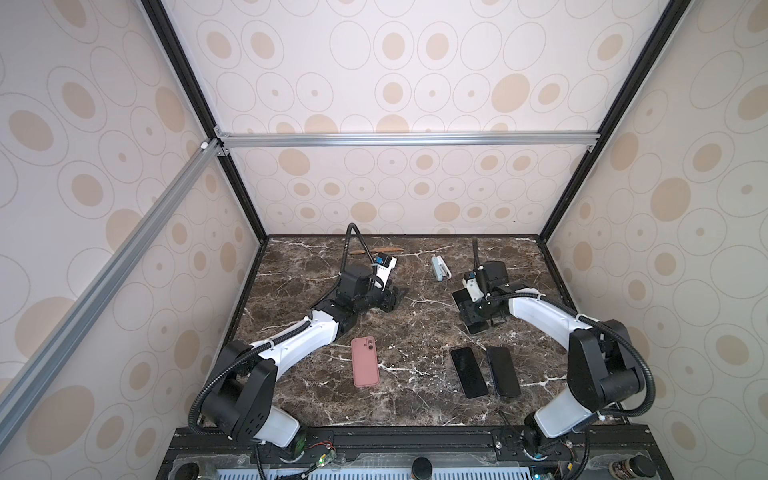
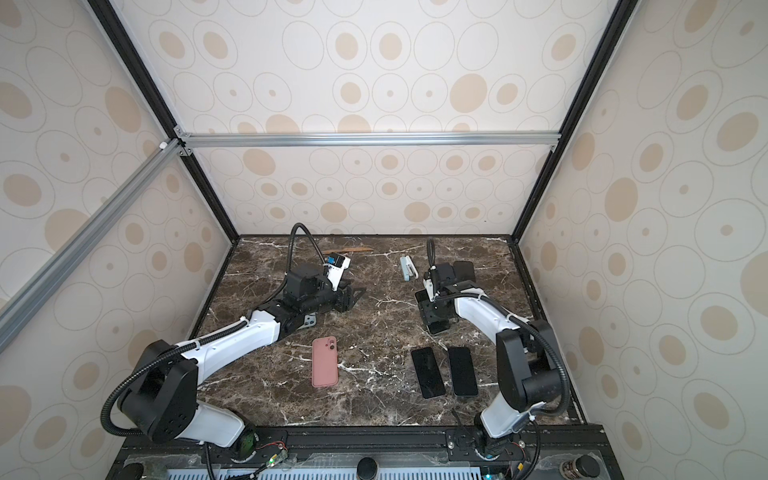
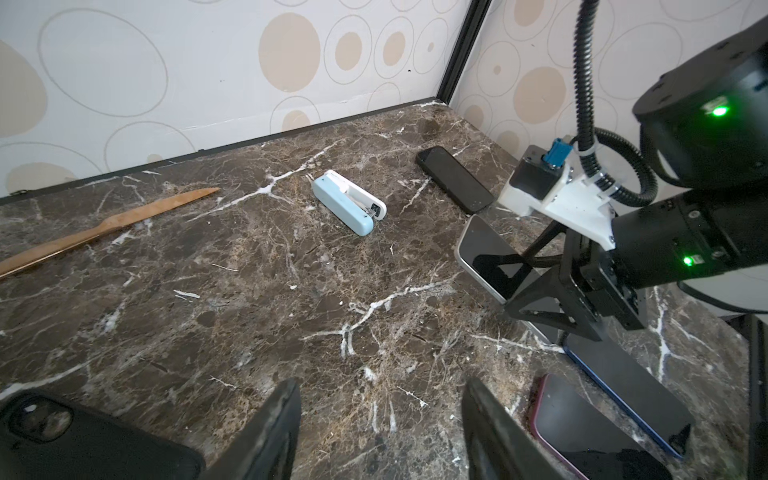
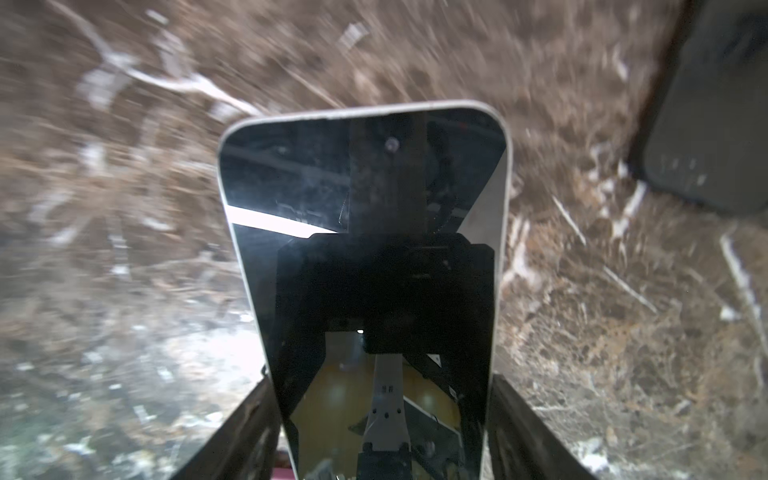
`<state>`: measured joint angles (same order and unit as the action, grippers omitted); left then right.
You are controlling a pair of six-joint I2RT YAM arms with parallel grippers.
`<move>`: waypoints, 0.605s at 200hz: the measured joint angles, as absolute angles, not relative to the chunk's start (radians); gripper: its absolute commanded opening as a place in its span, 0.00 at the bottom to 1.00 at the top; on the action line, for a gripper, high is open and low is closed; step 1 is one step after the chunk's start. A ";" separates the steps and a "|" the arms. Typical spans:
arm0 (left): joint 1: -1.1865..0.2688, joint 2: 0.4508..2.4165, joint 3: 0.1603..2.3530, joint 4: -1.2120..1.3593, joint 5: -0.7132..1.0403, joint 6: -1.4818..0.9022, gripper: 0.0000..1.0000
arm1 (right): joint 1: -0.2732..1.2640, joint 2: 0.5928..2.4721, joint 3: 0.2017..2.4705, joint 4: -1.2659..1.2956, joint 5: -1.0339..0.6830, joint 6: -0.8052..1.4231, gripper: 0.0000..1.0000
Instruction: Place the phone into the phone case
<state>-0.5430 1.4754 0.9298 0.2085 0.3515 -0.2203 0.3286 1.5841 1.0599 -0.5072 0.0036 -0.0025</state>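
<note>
At the front of the marble table (image 1: 407, 409), closest to you, the pink phone case (image 1: 365, 361) lay flat with its back up and its camera hole at the far end. To its right, well apart from it, two black phones (image 1: 468, 372) (image 1: 503, 371) lay side by side, screens up, with a small gap between them.

A bit farther in, on the left, your left gripper (image 3: 380, 382) hung well above the table. Its two fingers (image 3: 286, 407) stood wide apart and had nothing between them, only bare marble. Just beside it, the left wrist view showed a corner of a black case (image 3: 83, 436) with round camera holes.

Across from it, on the right, your right gripper (image 4: 382, 384) had its fingers pressed on the two long sides of the phone (image 4: 365, 187), the one with the silver edge and the dark, shiny screen facing up. The phone stuck out past the fingertips. It was not in any case. I could not tell if it touched the table.

Farther back, a light blue stapler (image 1: 439, 269) lay near the middle, and one more black phone (image 3: 453, 178) lay to its right. At the back wall lay a thin wooden knife (image 3: 108, 224).
</note>
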 measured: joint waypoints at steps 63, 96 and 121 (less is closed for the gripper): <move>-0.450 1.505 0.978 0.266 0.633 -0.447 0.63 | 0.533 1.479 1.048 -0.389 -0.112 -0.101 0.40; -0.427 1.546 0.987 0.293 0.751 -0.532 0.61 | 0.599 1.477 1.074 -0.376 -0.142 -0.142 0.40; -0.427 1.573 0.993 0.288 0.813 -0.561 0.57 | 0.628 1.477 1.109 -0.372 -0.142 -0.170 0.40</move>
